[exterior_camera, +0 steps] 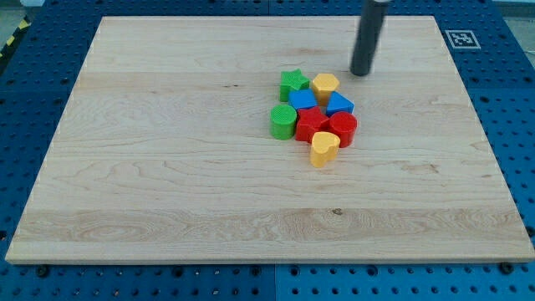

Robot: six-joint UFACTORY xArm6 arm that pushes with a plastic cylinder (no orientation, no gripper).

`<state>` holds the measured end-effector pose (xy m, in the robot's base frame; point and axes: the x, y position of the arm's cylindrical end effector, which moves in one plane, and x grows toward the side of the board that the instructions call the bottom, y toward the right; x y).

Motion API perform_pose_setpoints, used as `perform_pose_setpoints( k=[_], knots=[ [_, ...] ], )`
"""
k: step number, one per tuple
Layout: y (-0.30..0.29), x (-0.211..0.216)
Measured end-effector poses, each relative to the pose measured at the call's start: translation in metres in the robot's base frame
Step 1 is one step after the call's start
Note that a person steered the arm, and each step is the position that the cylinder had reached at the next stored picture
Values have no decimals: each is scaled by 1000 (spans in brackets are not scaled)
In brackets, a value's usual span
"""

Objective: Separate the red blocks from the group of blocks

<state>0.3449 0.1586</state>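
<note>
A tight cluster of blocks sits a little right of the board's middle. Two red blocks are in it: a red star-like block (311, 124) and a red cylinder (343, 129) side by side. Around them are a green star (293, 82), a yellow hexagon (325, 84), a blue block (303, 99), a blue triangle (338, 104), a green cylinder (283, 121) and a yellow heart (324, 147). My tip (360, 73) rests on the board just up and right of the yellow hexagon, apart from the blocks.
The wooden board (167, 167) lies on a blue perforated table. A black-and-white marker tag (461, 38) sits just off the board's top right corner.
</note>
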Motion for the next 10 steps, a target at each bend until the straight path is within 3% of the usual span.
perform_pose_setpoints(
  k=[3,6,10],
  knots=[
    [4,172],
    [-22,173],
    [-45,139]
  ],
)
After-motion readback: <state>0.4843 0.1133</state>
